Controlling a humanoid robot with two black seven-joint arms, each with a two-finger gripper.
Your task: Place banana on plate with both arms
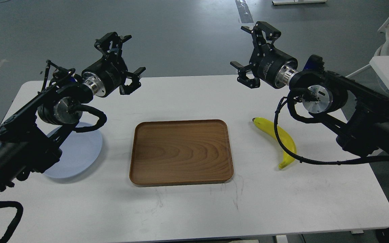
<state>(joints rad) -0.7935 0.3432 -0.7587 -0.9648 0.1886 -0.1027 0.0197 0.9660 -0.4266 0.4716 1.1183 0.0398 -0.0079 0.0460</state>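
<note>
- Desk is carrying everything; wide bare margin is lying along the near edge and between items, leaving room to sweep across.
- Wooden tray is sitting centre, empty, lying between fruit and target; judged an obstacle to carry over or hand off above.
- Plate is resting at left, partly hidden under the left arm.
- Banana is lying at right, well apart from the plate, a cable of the right arm crossing it.
- Left gripper is hovering above the far left, jaws spread, empty.
- Right gripper is hovering above the far right, jaws spread, empty; judged nearest for the pick.
</note>
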